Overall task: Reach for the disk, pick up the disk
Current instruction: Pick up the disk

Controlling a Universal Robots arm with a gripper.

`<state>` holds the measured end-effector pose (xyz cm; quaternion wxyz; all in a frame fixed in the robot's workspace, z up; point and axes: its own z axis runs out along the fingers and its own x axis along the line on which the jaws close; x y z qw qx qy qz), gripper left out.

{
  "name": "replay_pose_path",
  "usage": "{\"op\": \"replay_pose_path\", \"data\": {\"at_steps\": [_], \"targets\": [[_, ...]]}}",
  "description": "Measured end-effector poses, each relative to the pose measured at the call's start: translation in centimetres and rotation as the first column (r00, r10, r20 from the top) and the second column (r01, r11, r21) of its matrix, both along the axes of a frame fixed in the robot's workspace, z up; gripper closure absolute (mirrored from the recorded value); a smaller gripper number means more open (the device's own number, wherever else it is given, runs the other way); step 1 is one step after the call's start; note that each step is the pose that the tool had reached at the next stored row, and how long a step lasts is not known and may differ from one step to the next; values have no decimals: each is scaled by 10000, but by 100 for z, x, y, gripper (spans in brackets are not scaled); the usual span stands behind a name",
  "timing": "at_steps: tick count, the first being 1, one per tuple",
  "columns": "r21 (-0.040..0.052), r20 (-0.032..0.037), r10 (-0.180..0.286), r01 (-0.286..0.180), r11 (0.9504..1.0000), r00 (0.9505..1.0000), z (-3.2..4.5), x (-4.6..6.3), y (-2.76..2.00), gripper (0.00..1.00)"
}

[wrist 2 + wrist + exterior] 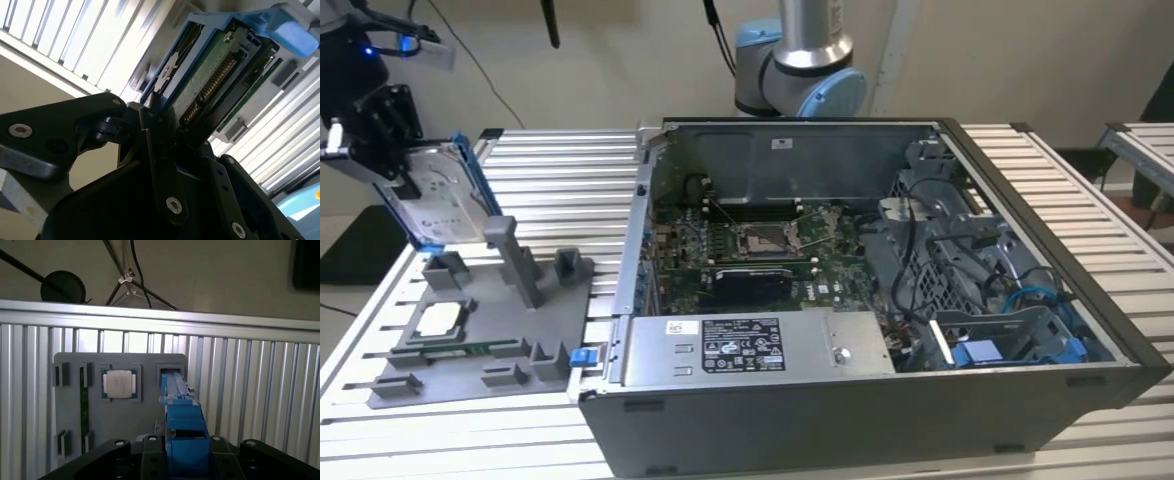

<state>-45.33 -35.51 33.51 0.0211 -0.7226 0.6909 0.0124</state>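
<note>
At the exterior view's left edge, the gripper is getting cut off by the frame, with part of its black body running out of sight. The arm behind the computer case is also running off the top. The disk is hanging tilted in the gripper, over the far end of the grey tray. Its lower corner is sitting right at a slot block there; touching or clear, cannot tell.

In the second wrist view the gripper is blocking the near part of the disk, jaws clenched on its two faces. In the first wrist view the disk is showing edge-on, so its faces are hidden, and the gripper is running off the frame.

The tray is lying on the slatted table, just beside the case. It is holding a square silver chip in a recess. In the first wrist view a thin green strip is sitting in a slot of the tray, next to the chip.

The case is lying open, holding a green board, a grey labelled box along its near wall, cables, and blue plastic parts toward the exterior view's right.

The disk is looking silver-grey with a white label on one face and a bright blue bracket along its edges. In the second wrist view its other face is showing a green circuit board and a row of gold contacts.
</note>
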Motion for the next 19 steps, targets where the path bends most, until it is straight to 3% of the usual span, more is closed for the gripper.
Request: {"op": "replay_pose_path", "data": {"at_steps": [14,19], "targets": [[0,-9,1,-1,10000,10000,278,0,0,100],[1,-19,0,0,10000,10000,330,0,0,100]]}}
